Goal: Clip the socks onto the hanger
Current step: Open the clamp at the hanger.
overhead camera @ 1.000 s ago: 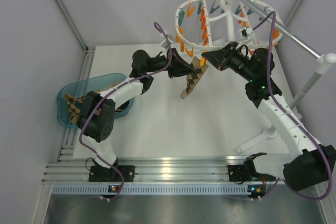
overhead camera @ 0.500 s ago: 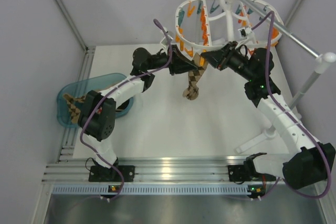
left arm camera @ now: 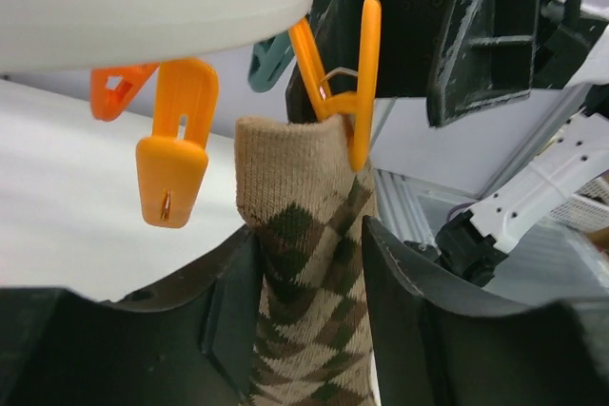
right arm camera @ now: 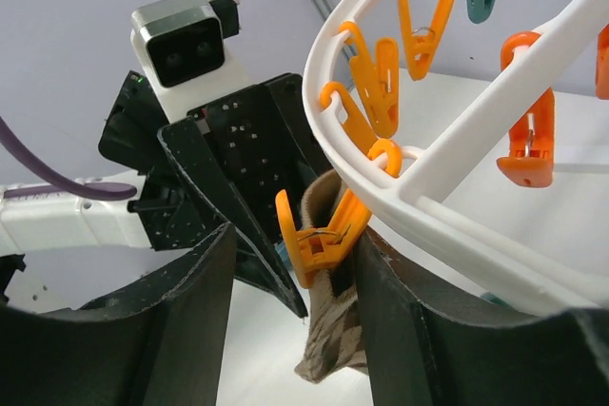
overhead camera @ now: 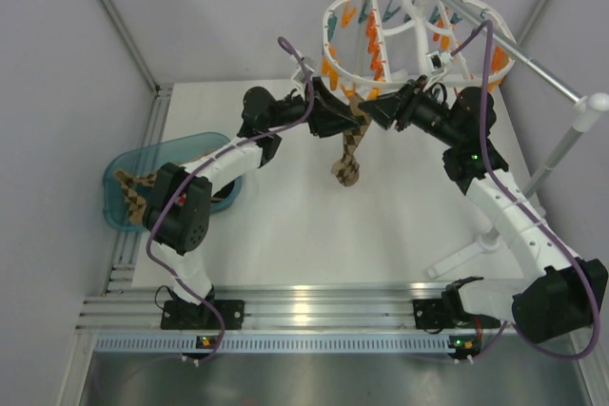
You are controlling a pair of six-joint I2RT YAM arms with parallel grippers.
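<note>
The knitted brown-and-tan argyle sock point(left arm camera: 300, 168) hangs down over the far middle of the bench point(overhead camera: 285, 225). The left claw point(left arm camera: 306, 240) straddles it, open, just below the cuff. The cuff sits under the smooth white plastic rim of the oval hanger point(left arm camera: 143, 16), with an orange clip point(left arm camera: 363, 73) against its corner. The right claw point(right arm camera: 295, 240) straddles that clip, fingers apart. A second sock point(overhead camera: 128, 192) lies in a translucent teal basket point(overhead camera: 119, 164) at the left. A second ago the held sock slanted lower; it now hangs straighter.
</note>
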